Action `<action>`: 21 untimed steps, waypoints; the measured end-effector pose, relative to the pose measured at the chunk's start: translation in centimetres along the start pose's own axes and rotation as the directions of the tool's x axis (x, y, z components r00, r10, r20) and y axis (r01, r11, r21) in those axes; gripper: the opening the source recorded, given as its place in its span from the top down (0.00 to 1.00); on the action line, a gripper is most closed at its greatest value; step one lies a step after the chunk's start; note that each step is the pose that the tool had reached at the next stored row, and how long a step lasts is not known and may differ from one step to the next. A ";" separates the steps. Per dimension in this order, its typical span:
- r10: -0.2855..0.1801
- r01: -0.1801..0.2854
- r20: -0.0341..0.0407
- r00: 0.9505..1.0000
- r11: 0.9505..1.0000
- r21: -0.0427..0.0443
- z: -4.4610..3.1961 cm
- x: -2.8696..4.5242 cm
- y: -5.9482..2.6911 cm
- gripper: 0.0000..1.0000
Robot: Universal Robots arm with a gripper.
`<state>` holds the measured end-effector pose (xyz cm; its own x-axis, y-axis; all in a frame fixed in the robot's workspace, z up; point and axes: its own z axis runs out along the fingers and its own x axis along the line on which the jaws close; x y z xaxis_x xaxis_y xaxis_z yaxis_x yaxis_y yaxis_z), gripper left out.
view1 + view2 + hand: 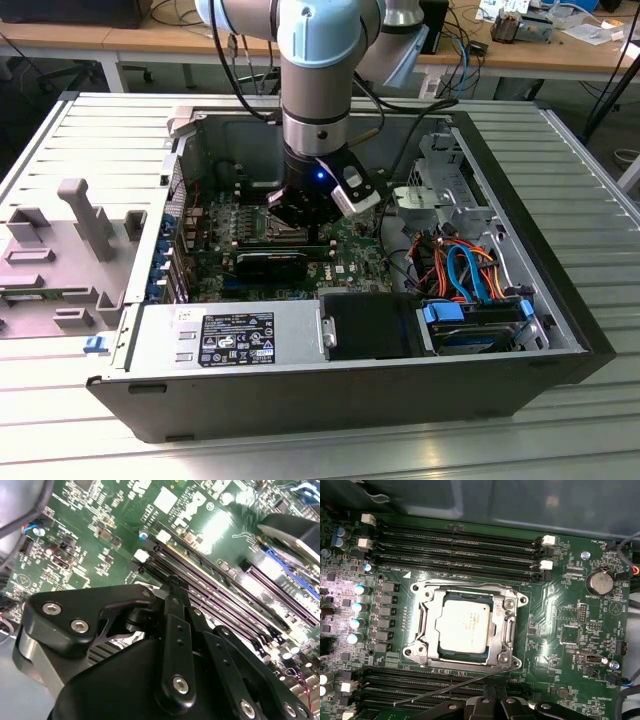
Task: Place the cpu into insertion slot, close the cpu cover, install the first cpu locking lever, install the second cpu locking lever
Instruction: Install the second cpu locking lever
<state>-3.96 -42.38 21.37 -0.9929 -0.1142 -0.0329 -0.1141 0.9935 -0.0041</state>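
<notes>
Here the gripper (492,706) hangs low over the green motherboard (560,625), its black fingers (175,600) drawn together with nothing visible between them. Just beyond the fingertips, the cpu (465,624) lies flat in the insertion slot (426,625), the cpu cover (506,625) down around it. A thin wire lever (450,687) slants loose beside the socket. Farther off, memory slots (460,545) run across.

Lab: cluttered wooden workbenches (150,40), slatted aluminium table (120,130).
</notes>
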 end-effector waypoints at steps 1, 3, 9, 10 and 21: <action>0.000 0.000 0.000 1.000 1.000 0.000 0.00 -0.09 -0.01 0.89; 0.000 0.000 0.000 1.000 1.000 0.000 0.01 -0.11 0.02 0.89; -0.001 0.001 0.000 1.000 1.000 0.000 0.01 -0.16 0.51 0.89; -0.001 0.001 0.000 1.000 1.000 0.000 0.08 -0.09 0.51 0.89; -0.001 0.001 0.000 1.000 1.000 0.000 0.27 1.50 0.69 0.89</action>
<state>-5.52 -41.87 21.04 -0.9928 -0.1152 -0.0327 -0.1151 0.9933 -0.0042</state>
